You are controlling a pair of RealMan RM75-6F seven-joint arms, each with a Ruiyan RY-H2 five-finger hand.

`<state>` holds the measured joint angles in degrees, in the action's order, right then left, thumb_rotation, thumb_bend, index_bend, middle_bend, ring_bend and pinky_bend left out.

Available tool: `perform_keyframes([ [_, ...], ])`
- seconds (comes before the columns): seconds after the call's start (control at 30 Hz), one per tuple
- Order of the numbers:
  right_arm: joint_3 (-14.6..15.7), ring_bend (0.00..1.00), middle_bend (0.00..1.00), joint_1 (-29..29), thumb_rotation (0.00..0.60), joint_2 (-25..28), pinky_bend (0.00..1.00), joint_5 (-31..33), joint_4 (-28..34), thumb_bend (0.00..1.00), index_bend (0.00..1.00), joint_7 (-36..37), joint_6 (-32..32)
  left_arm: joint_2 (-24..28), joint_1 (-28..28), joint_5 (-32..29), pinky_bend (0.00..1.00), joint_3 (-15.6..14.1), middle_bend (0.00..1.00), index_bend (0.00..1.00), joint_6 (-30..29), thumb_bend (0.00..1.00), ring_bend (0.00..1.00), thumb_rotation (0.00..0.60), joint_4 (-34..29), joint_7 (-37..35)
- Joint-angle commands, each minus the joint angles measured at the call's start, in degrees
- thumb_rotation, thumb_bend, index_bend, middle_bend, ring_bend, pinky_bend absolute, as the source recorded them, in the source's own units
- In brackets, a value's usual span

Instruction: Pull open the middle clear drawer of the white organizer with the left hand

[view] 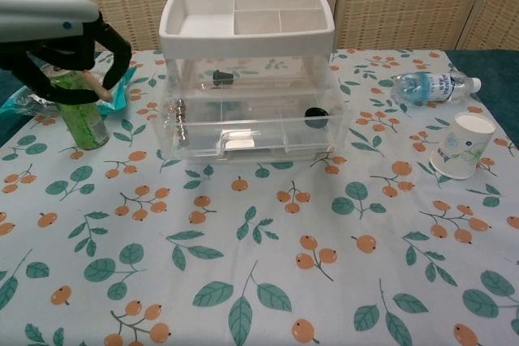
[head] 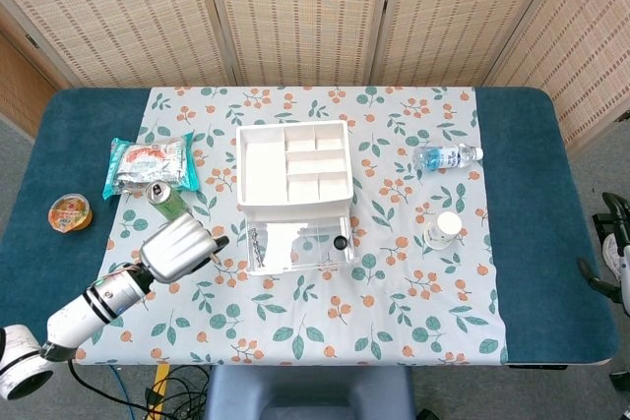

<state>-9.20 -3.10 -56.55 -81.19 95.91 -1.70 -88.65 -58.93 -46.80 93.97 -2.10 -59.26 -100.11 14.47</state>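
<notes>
The white organizer (head: 293, 169) stands mid-table with its divided top tray (view: 247, 7) facing up. Below the tray, a clear drawer (view: 251, 131) sticks out toward me, its front (head: 295, 251) well past the white body; small metal parts and a black object lie inside. My left hand (head: 179, 246) hovers left of the organizer, apart from it, above the tablecloth. In the chest view the left hand (view: 53, 34) is at the top left, its fingers curled in around a thin tan stick, in front of the green can (view: 79, 111). The right hand is partly in sight at the right edge of the head view.
The green can (head: 169, 202) stands just behind my left hand, with a snack bag (head: 148, 164) behind it and a jelly cup (head: 71, 212) at far left. Right of the organizer are a paper cup (view: 462, 145) and a lying water bottle (view: 430, 85).
</notes>
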Motion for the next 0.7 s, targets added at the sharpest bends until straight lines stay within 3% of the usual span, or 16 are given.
perform_keyframes([
  [0.03,0.0,0.11,0.10,0.0,0.600,0.0,0.10,-0.1,0.0,0.30,0.00,0.1,-0.1,-1.4,1.5,0.3,1.00,-1.1,1.00,0.55,-0.1,0.36,1.00,0.600,0.9,0.7],
  [0.43,0.3,0.11,0.10,0.7,0.600,0.6,0.10,-0.2,0.8,0.30,0.00,-0.4,-1.1,-6.9,4.2,2.9,1.00,-3.5,1.00,0.54,1.1,0.36,1.00,0.600,5.4,-0.2],
  [0.7,0.3,0.11,0.10,0.7,0.600,0.7,0.10,-0.3,1.1,0.30,0.00,-0.6,-1.2,-9.9,4.7,4.1,1.00,-3.0,1.00,0.52,0.8,0.36,1.00,0.600,7.9,-1.1],
])
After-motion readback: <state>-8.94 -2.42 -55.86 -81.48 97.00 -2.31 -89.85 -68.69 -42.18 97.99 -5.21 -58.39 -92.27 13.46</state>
